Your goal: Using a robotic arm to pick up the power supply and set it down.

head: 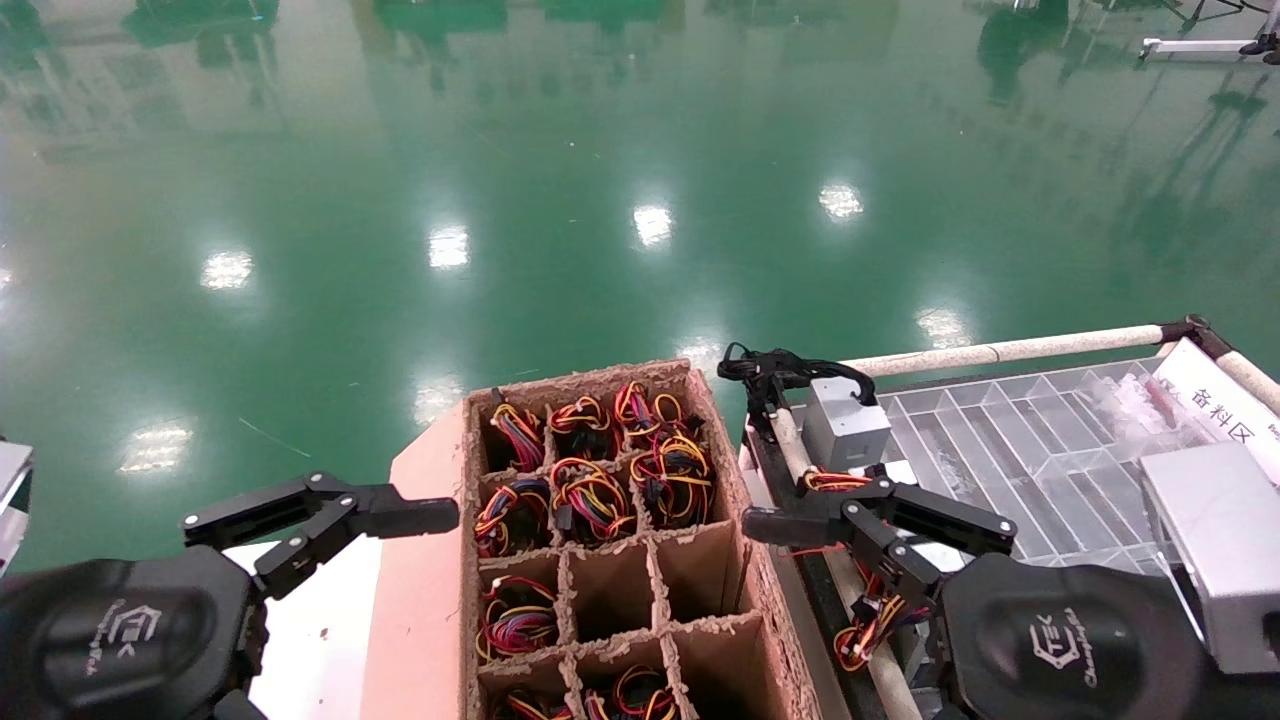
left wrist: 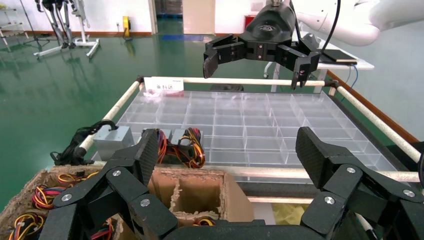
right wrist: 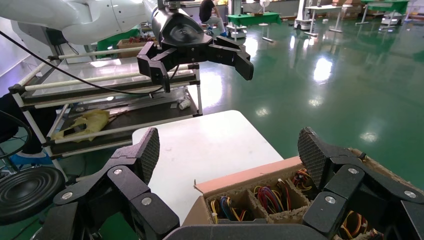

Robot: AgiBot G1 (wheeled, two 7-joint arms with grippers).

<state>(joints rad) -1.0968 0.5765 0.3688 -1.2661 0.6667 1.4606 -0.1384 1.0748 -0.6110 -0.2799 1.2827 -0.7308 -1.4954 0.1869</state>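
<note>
Head view: a cardboard divider box stands at the centre, most of its cells filled with looped red, yellow, black and blue wire bundles, several cells empty. The left gripper hangs just left of the box over a white table, its fingers spread and holding nothing. The right gripper hangs just right of the box, at the near edge of a clear compartment tray on a tube-framed cart; its fingers are likewise apart and empty. A power supply, a small silver-grey box with coloured wires at its near end, lies at the tray's left corner just beyond the right gripper. A label card stands on the cart's right rail. Left wrist view: the left gripper's fingertips frame the box's open cells; behind them the power supply rests at the tray's edge beside more coloured wires, and the right gripper hovers open over the far side of the tray. Right wrist view: the right gripper's fingertips stand wide apart above the box and the white table; the left gripper shows beyond, open.
</note>
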